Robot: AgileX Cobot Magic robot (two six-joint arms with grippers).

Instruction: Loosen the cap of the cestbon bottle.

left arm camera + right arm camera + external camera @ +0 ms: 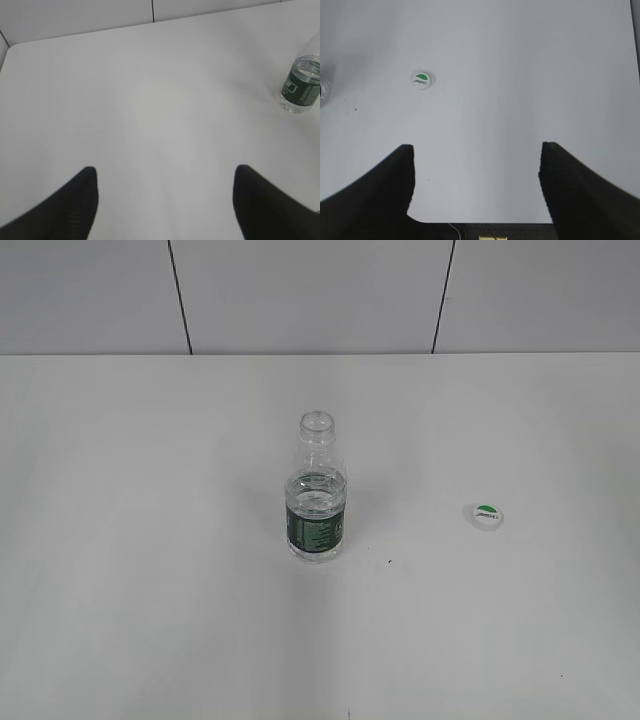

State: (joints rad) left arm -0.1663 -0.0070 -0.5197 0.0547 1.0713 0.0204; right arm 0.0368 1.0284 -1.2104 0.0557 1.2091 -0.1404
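Note:
The cestbon bottle point(317, 498) stands upright in the middle of the white table with its neck open and no cap on it. It also shows at the right edge of the left wrist view point(301, 86). The cap point(486, 515), white and green, lies flat on the table to the right of the bottle, apart from it. It shows in the right wrist view point(422, 79) too. My left gripper point(165, 172) is open and empty, far from the bottle. My right gripper point(476, 150) is open and empty, well back from the cap. Neither gripper shows in the exterior view.
The white table point(150, 590) ends at a grey panelled wall point(300, 290) at the back. Its near edge shows in the right wrist view point(480, 221). A small dark speck point(390, 562) lies between the bottle and the cap.

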